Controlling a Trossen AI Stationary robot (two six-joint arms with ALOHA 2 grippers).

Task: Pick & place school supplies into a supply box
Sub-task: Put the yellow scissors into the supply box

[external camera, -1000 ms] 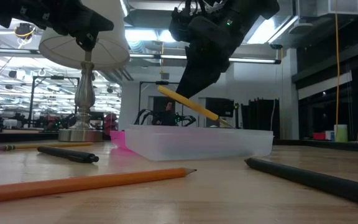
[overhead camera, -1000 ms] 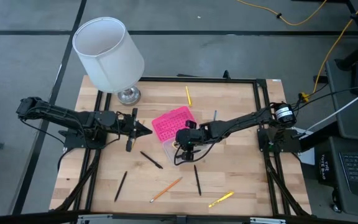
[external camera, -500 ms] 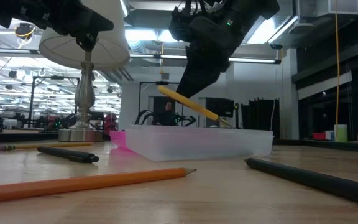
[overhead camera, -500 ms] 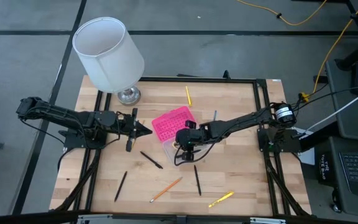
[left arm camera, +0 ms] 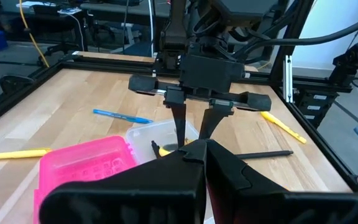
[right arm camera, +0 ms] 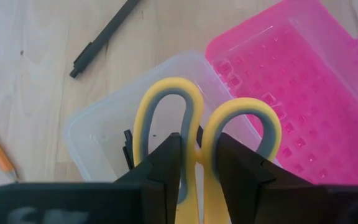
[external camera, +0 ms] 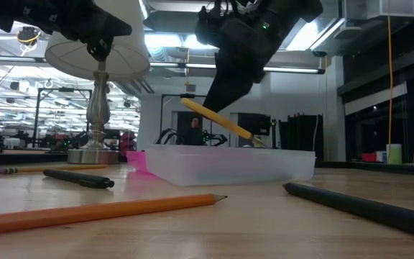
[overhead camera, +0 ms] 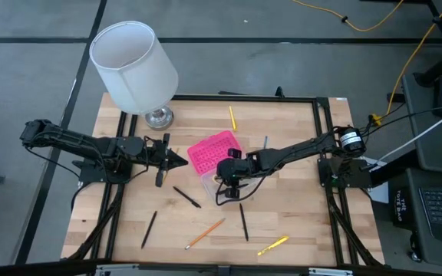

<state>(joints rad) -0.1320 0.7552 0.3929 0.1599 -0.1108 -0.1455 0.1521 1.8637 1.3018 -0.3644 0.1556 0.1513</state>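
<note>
The supply box lies open mid-table, its clear base [overhead camera: 222, 186] next to the pink lid [overhead camera: 213, 151], which lies flat on the wood. Small scissors with yellow handles [right arm camera: 197, 118] hang over the clear base [right arm camera: 104, 134], and my right gripper [right arm camera: 199, 155] is shut on them. In the low view the handles [external camera: 218, 120] slant above the box rim [external camera: 228, 155]. The blades are hidden. My left gripper [overhead camera: 184, 160] hovers shut just left of the pink lid, touching nothing. Pens and pencils lie scattered on the table. My right gripper pinches the scissors between its two fingers [right arm camera: 166, 168] where the two handle loops meet [right arm camera: 199, 140]. The fingers slant down from the table's right side, and the loops stick out past the fingertips. The scissors are lifted clear, tilted above the clear base.
A white lamp [overhead camera: 133, 65] stands at the far left corner. Black pens [overhead camera: 186, 197], [overhead camera: 149, 229], [overhead camera: 243, 221], an orange pencil [overhead camera: 206, 233] and a yellow pen [overhead camera: 272, 245] lie near the front. A yellow pencil [overhead camera: 232, 117] and a blue pen [overhead camera: 265, 142] lie farther back.
</note>
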